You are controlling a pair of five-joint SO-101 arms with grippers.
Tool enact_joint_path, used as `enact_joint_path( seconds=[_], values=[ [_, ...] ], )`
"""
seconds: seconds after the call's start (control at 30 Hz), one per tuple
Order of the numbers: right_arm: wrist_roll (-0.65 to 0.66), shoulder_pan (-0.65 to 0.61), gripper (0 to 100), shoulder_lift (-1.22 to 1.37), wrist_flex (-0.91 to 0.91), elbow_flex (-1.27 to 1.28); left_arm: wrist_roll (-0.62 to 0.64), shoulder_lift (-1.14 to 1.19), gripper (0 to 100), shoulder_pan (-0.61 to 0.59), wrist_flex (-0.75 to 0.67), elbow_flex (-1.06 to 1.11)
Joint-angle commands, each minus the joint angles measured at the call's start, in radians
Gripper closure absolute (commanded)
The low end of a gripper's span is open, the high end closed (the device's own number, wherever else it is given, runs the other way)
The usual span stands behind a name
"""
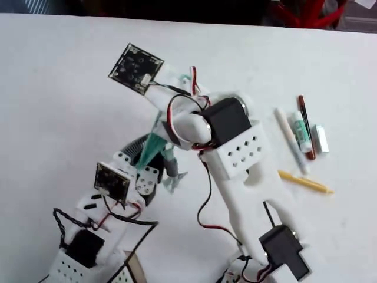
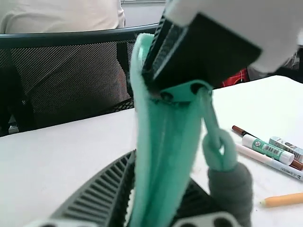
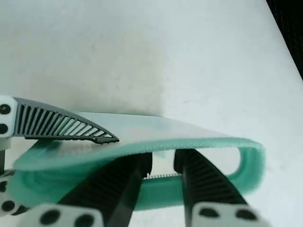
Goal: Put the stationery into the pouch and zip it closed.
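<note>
Pouch (image 1: 152, 152), teal, stands on edge at the centre of the high view with its mouth gaping. The left gripper (image 2: 161, 189) is clamped on its lower part. The right gripper (image 3: 163, 163), jaws nearly closed, has its fingertips inside the open mouth. Stationery (image 1: 301, 138) lies at centre right on the table (image 1: 53, 88), close together, with a yellow pencil (image 1: 305, 183) just below.
</note>
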Motion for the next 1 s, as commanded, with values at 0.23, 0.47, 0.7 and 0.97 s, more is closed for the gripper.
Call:
enact_joint_path(
  seconds=[0.23,0.47,0.7,0.97],
  values=[
    [0.017,0.001,82.2,-0.262,0.058,-0.124,-0.044,-0.002,98,-0.016,0.06,-0.06],
    [0.015,0.16,82.2,-0.409,0.018,-0.117,-0.044,-0.002,98,-0.016,0.052,-0.063],
    [0.014,0.705,82.3,-0.237,0.008,-0.064,-0.044,0.001,98,0.053,0.095,-0.141],
    [0.098,0.99,92.7,-0.039,0.013,-0.055,-0.051,0.091,98,0.113,0.086,-0.201]
  ],
)
